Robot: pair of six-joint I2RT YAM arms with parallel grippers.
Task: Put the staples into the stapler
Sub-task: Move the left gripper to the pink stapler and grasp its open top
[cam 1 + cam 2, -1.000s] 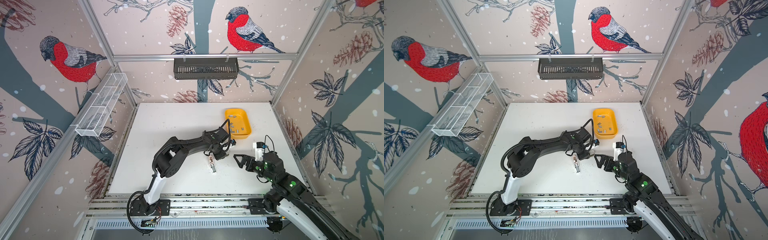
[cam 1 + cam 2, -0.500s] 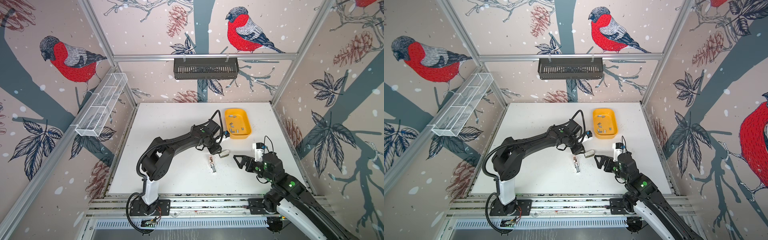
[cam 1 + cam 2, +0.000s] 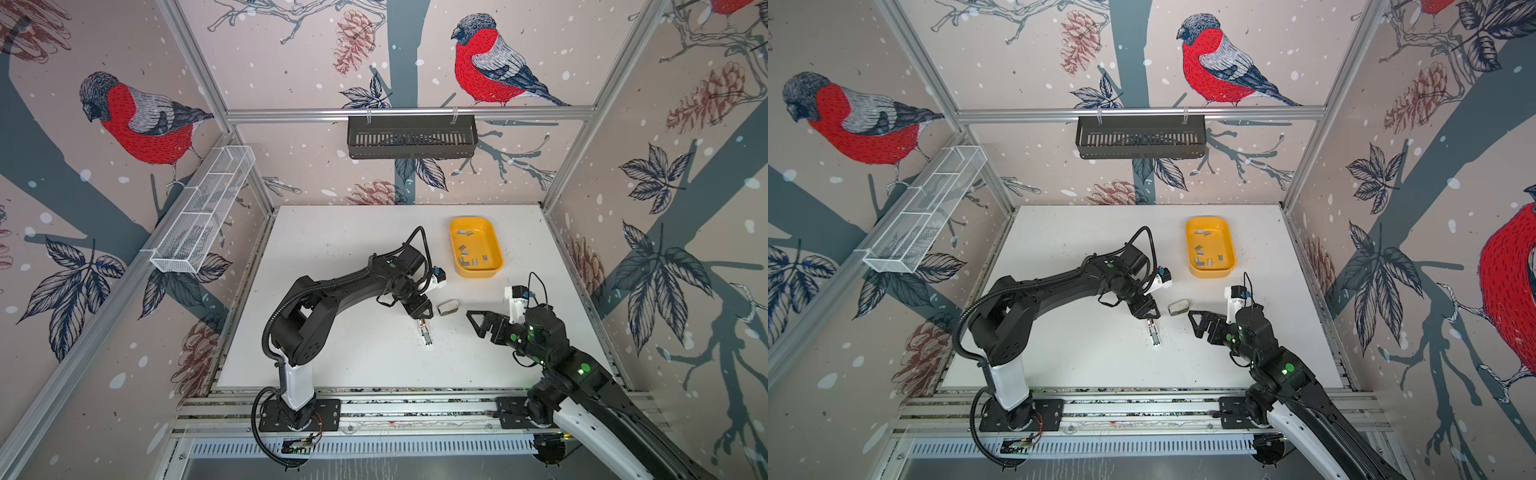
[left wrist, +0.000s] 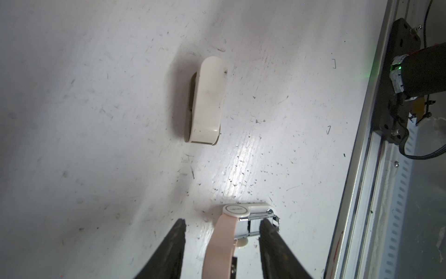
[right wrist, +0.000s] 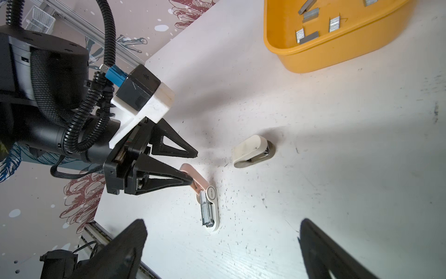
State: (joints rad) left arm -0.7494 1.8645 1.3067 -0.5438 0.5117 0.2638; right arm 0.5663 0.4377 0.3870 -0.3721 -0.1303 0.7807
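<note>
While the pink mini stapler (image 3: 426, 334) lies open near the middle of the white table (image 3: 332, 249), the left gripper (image 3: 424, 318) sits right at its hinge end, angled down. The stapler's pink lid (image 5: 193, 174) is swung up & back off the white base, w/ the shiny metal magazine (image 5: 206, 212) exposed along that base. Can't tell if the magazine holds anything.

In the left wrist view the lid stands btwn the two black fingers (image 4: 178, 241) w/ a gap on each side, so the jaws are parted and not clamped on it. One finger is very close to the magazine. In the right wrist view a fingertip overlaps the lid's edge; can't tell if it touches.

The right gripper (image 3: 474, 325) hovers just right of the stapler, tips pointing toward the left gripper. Its jaws are spread wide w/ nothing btwn them.

The staple strips (image 3: 464, 261) are all in the yellow tray (image 3: 478, 272), toward the far right of the table and well apart from the pink stapler. They are short grey pieces, scattered loose over the tray floor.

A cream mini stapler (image 3: 448, 307) lies closed on the table btwn the two grippers, on the tray side, w/ neither gripper on it.
</note>
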